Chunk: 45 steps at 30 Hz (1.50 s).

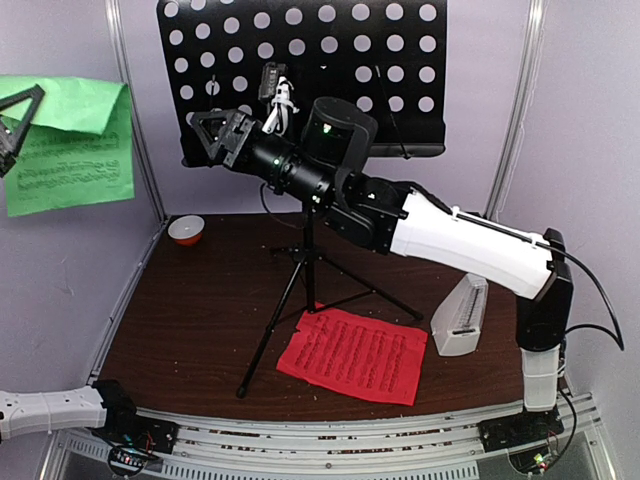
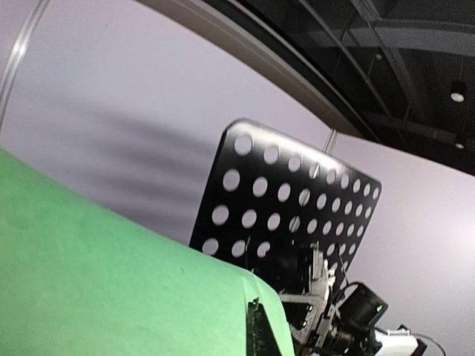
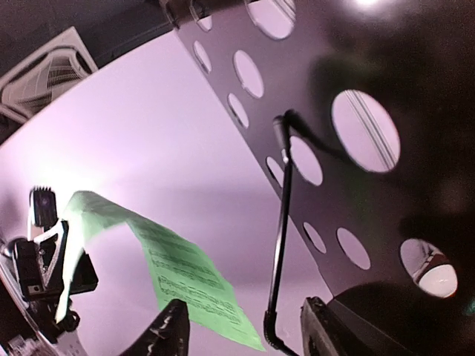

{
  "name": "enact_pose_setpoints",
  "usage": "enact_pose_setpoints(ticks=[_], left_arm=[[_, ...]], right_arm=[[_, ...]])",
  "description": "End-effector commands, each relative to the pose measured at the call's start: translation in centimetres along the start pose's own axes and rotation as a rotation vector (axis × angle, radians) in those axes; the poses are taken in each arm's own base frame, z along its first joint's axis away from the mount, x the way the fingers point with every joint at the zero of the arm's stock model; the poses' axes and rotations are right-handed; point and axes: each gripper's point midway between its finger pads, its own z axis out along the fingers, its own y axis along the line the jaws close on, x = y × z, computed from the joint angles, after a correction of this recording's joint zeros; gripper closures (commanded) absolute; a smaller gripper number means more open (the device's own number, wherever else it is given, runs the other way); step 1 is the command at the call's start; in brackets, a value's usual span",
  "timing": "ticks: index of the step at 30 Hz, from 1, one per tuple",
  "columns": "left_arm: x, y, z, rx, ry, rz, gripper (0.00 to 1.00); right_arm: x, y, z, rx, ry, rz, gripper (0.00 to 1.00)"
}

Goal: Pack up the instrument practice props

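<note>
- Green page [image 1: 70, 150] is pinched in the clenched left gripper [image 1: 12, 140], held high, well left of the music stand [image 1: 300, 70].
- Right gripper [image 3: 245, 326] is poised at the desk, jaws apart, empty; retainer wire [image 3: 280, 222] is likely targeted.

A black tripod music stand [image 1: 305, 270] rises from the middle of the dark brown table [image 1: 190, 320], its hole-perforated desk [image 1: 330, 60] filling the view's 12 o'clock. The right arm reaches up from 4 o'clock, and the right gripper [image 1: 205, 138] sits at the desk's lower left corner; its jaw spacing is unreadable here. At 5 o'clock from the stand's hub a red sheet-music page [image 1: 352, 355] lies flat, and a white pyramid metronome [image 1: 461, 317] stands at 4 o'clock, just beside the page. An orange-and-white bowl [image 1: 186, 230] rests at 9 o'clock. At the view's 10 o'clock the left gripper [image 1: 12, 125] pinches a green sheet-music page [image 1: 75, 150] aloft.
</note>
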Motion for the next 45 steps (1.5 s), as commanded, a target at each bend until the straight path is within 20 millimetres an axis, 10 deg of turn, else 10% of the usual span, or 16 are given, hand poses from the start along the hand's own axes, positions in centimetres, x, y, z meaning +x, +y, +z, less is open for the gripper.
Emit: enact_pose_setpoints(ticks=[1, 6, 14, 23, 37, 45], left_arm=[[11.1, 1.4, -0.5, 0.019, 0.371, -0.033, 1.00], [18.0, 3.3, -1.9, -0.008, 0.529, -0.108, 1.00], [24.7, 2.5, -2.4, 0.093, 0.730, -0.206, 1.00], [28.5, 2.1, -2.4, 0.132, 0.845, -0.292, 1.00], [28.8, 1.6, -2.0, 0.152, 0.866, -0.308, 1.00], [28.8, 1.6, -2.1, 0.155, 0.869, -0.308, 1.00]], right_arm=[[-2.5, 4.4, -2.3, -0.114, -0.010, -0.099, 0.42], [-0.4, 6.1, -4.9, -0.148, 0.067, -0.205, 0.24], [8.8, 5.0, -11.5, -0.015, 0.225, -0.573, 0.09], [18.3, 4.3, -18.0, 0.213, 0.335, -1.084, 0.02], [21.9, 3.1, -15.2, 0.503, 0.313, -1.553, 0.00], [20.2, 2.4, -14.1, 0.621, 0.288, -1.517, 0.28]])
